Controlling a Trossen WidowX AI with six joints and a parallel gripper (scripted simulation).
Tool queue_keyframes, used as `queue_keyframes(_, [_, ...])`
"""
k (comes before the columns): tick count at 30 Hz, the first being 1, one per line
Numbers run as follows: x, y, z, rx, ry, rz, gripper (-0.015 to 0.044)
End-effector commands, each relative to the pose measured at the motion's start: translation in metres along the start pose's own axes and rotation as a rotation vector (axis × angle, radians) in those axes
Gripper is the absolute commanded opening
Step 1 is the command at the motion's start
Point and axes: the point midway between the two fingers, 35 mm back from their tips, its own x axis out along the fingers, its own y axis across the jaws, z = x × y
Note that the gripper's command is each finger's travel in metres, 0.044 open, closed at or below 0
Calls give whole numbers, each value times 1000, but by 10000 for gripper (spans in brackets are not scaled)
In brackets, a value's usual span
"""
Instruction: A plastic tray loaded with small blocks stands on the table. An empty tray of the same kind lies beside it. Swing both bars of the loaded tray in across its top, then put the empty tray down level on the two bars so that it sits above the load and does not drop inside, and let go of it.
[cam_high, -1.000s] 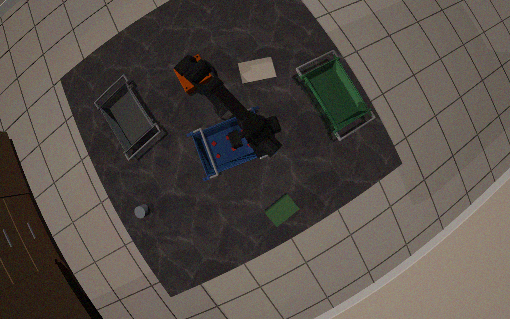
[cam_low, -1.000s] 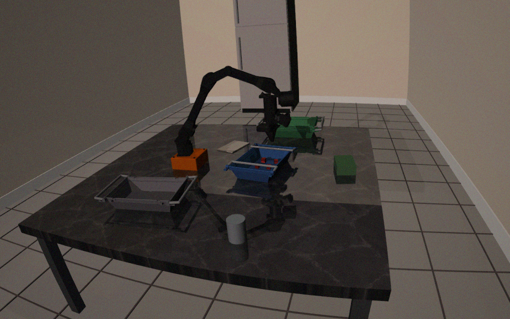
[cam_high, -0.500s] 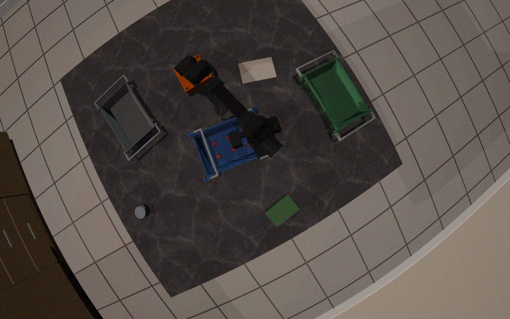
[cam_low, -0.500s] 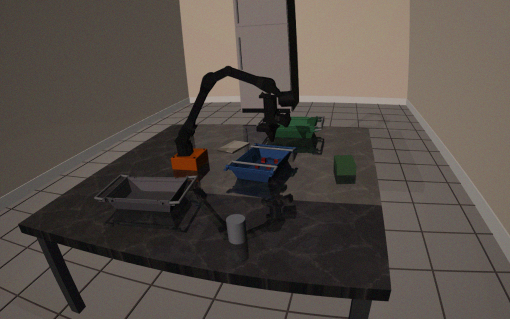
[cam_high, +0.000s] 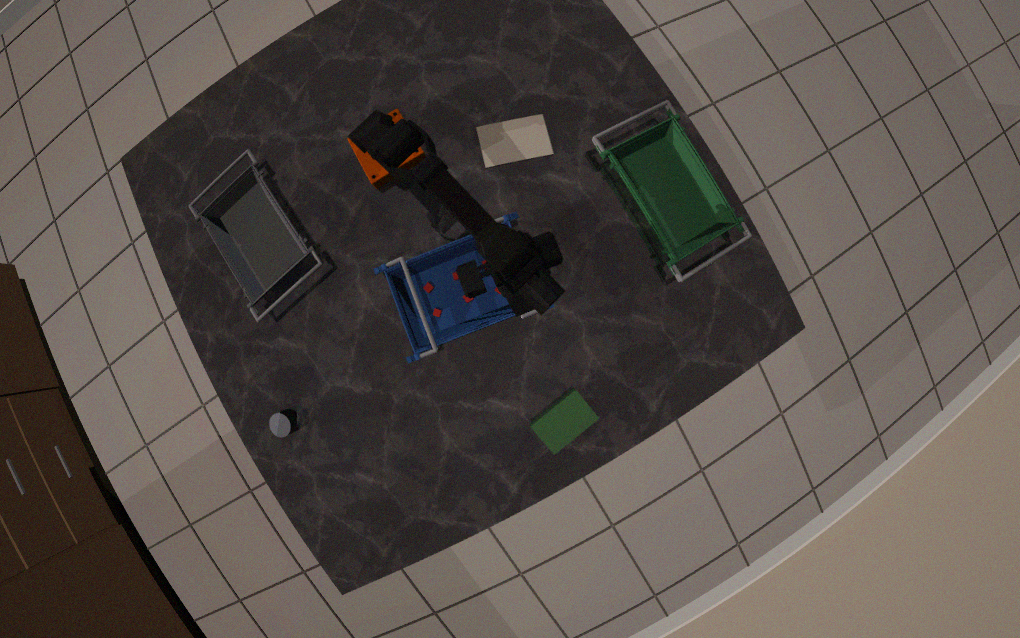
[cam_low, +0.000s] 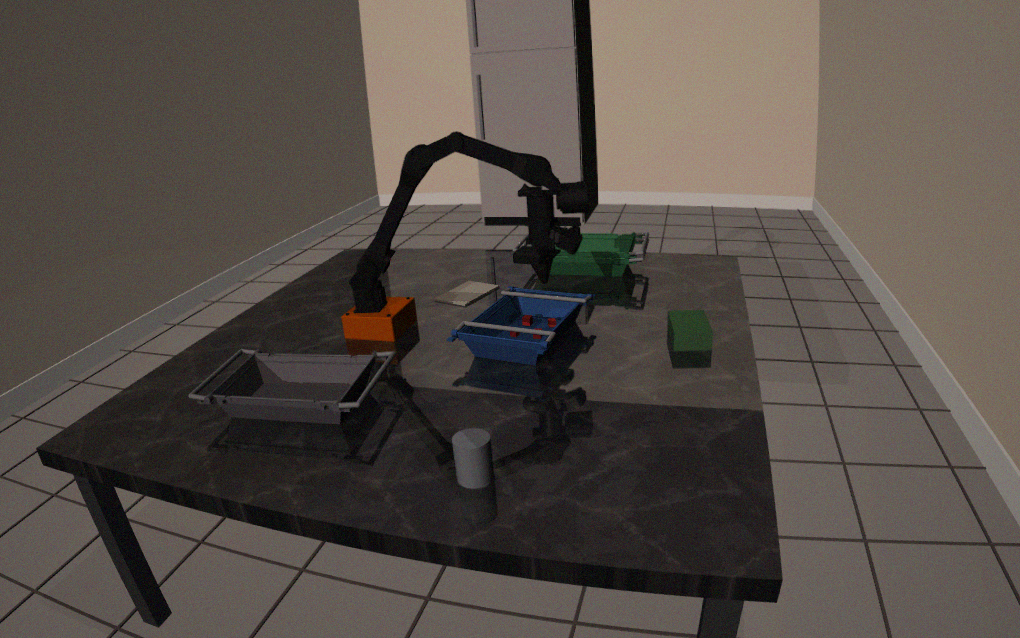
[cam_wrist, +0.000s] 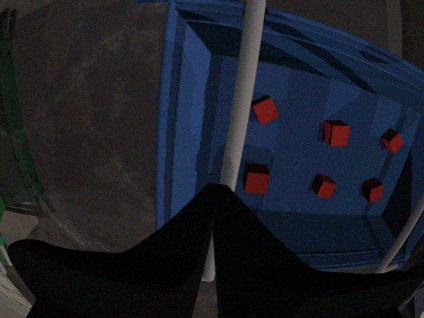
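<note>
Apparently the preparation of the support is done: the blue plastic tray (cam_high: 460, 319) (cam_low: 500, 349) (cam_wrist: 190, 100) stands upright around the middle of the dark marbled counter (cam_high: 421, 466) (cam_low: 601, 489) (cam_wrist: 100, 150), with its far pale bar (cam_high: 528, 315) (cam_low: 545, 296) (cam_wrist: 242, 90) and near pale bar (cam_high: 418, 304) (cam_low: 507, 328) (cam_wrist: 402, 240) both lying across its top. Spaced apart like that, they should give another tray two rests, keeping it above the small red cubes (cam_high: 437, 312) (cam_low: 528, 320) (cam_wrist: 257, 180) on the blue floor.

The black two-fingered hand (cam_high: 526, 289) (cam_low: 544, 278) (cam_wrist: 216, 193) points down over the far bar, its tips together and nothing gripped. Closed this way, it makes a narrow tool, perhaps for pressing or nudging that bar into its seat; whether the tips touch it cannot be told.

Two empty trays stand well apart from the load: the grey plastic one (cam_high: 263, 236) (cam_low: 278, 410) at near left and the green plastic one (cam_high: 676, 199) (cam_low: 594, 263) (cam_wrist: 2, 212) on the far side. Their bars are swung outward, leaving the tops open. Either might be the one to stack; the pictures do not settle which. The next stage calls for a firm, balanced grip and a level descent onto both bars, since a crooked or off-centre placing could tip it inside.
</note>
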Motion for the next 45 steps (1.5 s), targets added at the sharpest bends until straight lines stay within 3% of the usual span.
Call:
queue_keyframes(1, [0, 0, 0, 0, 0, 0, 0])
queue_keyframes(24, [0, 0, 0, 0, 0, 0, 0])
queue_keyframes(32, [-6, 0, 1, 0, 0, 0, 210])
queue_keyframes(40, [-82, -1, -1, 0, 0, 0, 420])
queue_keyframes(41, [-52, -3, 1, -1, 12, -5, 440])
queue_keyframes(45, [-51, -68, 12, -27, 10, -8, 440])
